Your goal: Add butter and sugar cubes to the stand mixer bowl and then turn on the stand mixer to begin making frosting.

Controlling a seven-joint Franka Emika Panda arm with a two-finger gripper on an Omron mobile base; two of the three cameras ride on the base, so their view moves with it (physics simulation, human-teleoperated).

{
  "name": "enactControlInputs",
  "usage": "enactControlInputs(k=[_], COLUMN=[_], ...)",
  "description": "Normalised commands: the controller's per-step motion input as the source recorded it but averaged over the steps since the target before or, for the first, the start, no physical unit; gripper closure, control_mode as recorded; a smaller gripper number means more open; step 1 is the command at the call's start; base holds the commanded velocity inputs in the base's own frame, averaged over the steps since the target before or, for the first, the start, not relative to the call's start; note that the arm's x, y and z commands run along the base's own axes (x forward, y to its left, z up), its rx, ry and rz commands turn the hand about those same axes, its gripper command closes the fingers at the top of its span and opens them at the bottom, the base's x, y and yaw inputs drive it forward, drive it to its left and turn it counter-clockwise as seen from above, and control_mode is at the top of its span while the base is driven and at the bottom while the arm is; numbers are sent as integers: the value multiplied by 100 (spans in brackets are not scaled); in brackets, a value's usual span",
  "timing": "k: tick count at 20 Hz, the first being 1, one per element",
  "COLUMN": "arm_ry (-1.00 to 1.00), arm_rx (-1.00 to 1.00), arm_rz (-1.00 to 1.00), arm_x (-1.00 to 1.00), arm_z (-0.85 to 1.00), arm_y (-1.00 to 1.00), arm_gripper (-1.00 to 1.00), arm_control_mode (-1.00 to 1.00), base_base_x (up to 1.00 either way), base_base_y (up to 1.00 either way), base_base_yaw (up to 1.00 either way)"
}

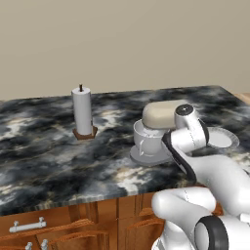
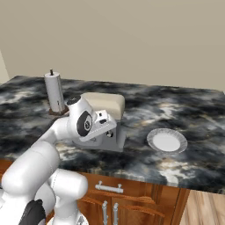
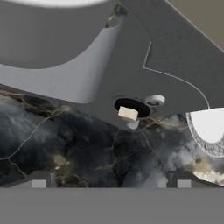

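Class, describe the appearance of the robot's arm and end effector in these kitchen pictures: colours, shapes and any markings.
The arm is built of glossy white, rounded segments joined by dark black rings, with round white-and-black caps at the joints. No cables or markings show. The end effector has two small dark grey finger tips, squarish, each with a lighter grey pad.

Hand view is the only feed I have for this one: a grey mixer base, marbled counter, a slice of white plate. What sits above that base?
Observer: The stand mixer has its cream head lying level over the stand mixer bowl, which sits on the base.
Operator: Anything else nearby?
Observer: A paper towel roll stands upright to the mixer's left, apart from it.
Operator: And the whole plate?
Observer: The plate lies flat to the mixer's right, not touching it.
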Motion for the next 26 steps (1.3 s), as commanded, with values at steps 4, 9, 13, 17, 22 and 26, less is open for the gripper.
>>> enactControlInputs(k=[4, 9, 13, 17, 22, 26], arm_ry=[-11, -12, -9, -1, 0, 3], arm_rx=[-6, -8, -8, -6, -6, -5], arm_rz=[-1, -3, -4, -5, -7, -6], arm_x=[0, 0, 5, 29, 45, 49], arm_z=[-25, -21, -4, 0, 0, 0], arm_y=[0, 0, 0, 0, 0, 0], arm_gripper=[-100, -100, -100, -100, -100, -100], arm_control_mode=[-100, -100, -100, -100, -100, -100], base_base_x=[0, 0, 0, 0, 0, 0], base_base_y=[0, 0, 0, 0, 0, 0], base_base_yaw=[0, 0, 0, 0, 0, 0])
